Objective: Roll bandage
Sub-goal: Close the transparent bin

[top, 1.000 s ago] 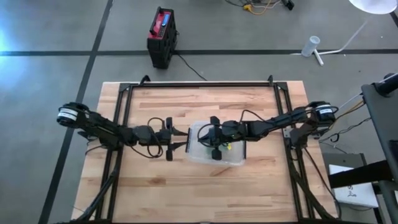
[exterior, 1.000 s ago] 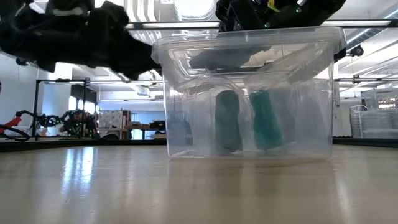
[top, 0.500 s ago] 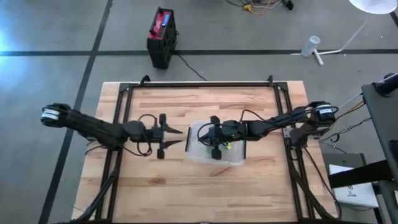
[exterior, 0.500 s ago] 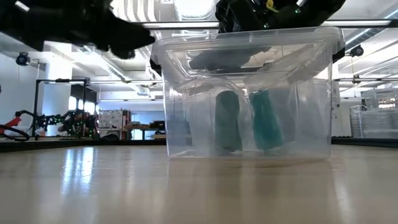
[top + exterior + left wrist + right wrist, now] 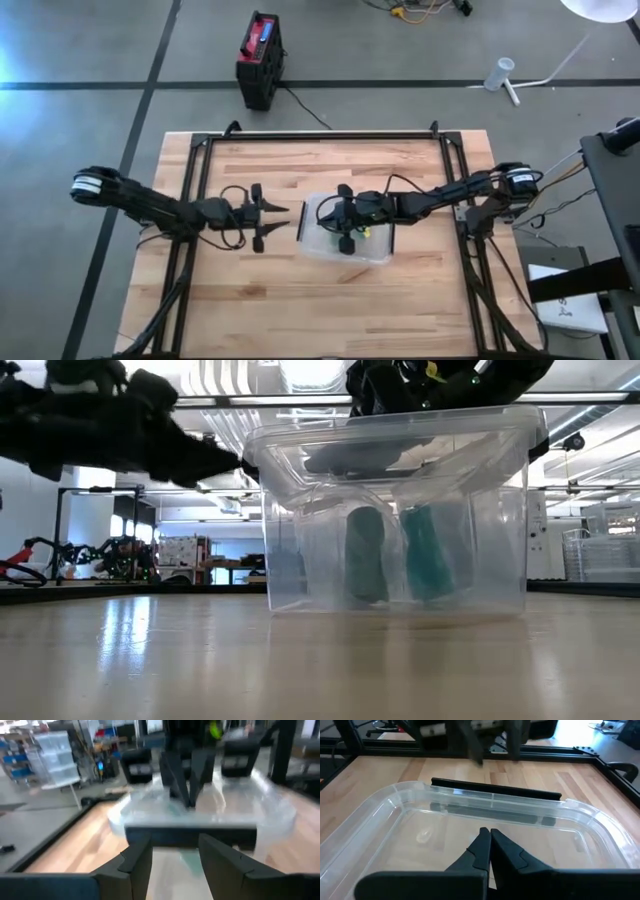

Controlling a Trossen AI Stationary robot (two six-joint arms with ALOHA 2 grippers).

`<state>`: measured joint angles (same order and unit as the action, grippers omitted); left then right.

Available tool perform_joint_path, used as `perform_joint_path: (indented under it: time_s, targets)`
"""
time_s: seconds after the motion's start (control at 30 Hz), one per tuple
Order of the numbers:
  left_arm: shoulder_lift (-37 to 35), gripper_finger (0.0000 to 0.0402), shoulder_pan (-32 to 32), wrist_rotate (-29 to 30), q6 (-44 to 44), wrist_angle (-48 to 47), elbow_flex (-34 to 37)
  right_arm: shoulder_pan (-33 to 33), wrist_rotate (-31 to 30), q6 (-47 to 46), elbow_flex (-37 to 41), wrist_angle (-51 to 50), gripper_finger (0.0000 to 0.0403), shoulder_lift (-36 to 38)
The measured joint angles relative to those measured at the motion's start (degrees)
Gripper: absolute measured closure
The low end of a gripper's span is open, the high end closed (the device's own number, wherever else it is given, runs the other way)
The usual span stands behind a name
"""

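Two teal bandage rolls (image 5: 427,552) stand upright inside the clear plastic bin (image 5: 312,245) at mid-table. The right gripper (image 5: 326,219) hovers over the bin, fingers clenched on nothing. The left gripper (image 5: 282,222) — fingers parted, empty — points at the bin's left wall.

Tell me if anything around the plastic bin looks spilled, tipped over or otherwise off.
Nothing stands out. The clear bin sits flat on the wooden table, and the two green rolls inside stand upright side by side. The right gripper hovers over the bin, the left gripper just beside it.
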<state>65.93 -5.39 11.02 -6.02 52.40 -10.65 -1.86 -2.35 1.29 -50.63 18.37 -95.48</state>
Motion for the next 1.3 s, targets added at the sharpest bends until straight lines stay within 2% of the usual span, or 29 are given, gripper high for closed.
perform_joint_path:
  time_s: [0.17, 0.37, 0.97, 1.07, 1.17, 1.23, 1.3]
  targets:
    - [8.3, 0.0248, 1.9, -2.2, -0.8, 0.3, -3.4, 0.1, -0.2, -0.1, 0.0, 0.1, 0.0396, 0.0]
    - [15.5, 0.0249, 2.3, -6.2, -2.0, 7.1, -6.0, 0.1, 1.2, 0.0, 0.2, -1.4, 0.0396, 0.2]
    - [23.7, 0.0283, 3.9, -12.2, -0.4, 7.2, -15.3, 0.3, 3.4, 0.3, 0.0, -4.2, 0.0396, 0.7]
    - [23.0, 0.0283, 4.2, -12.2, -1.5, 4.6, -16.5, 0.3, 3.3, 0.4, 0.1, -4.4, 0.0396, 1.0]
    - [18.6, 0.0281, 4.4, -9.8, -2.0, 2.7, -16.3, 0.4, 2.2, 0.3, 0.2, -4.8, 0.0396, 3.4]
    - [12.8, 0.0281, 4.5, -6.3, -1.9, 0.8, -15.5, 0.4, 1.8, 0.5, 0.4, -5.7, 0.0396, 6.3]
    - [6.7, 0.0283, 4.4, -4.9, -1.1, -5.1, -15.1, 0.4, 1.7, 0.9, 0.8, -9.0, 0.0396, 10.3]
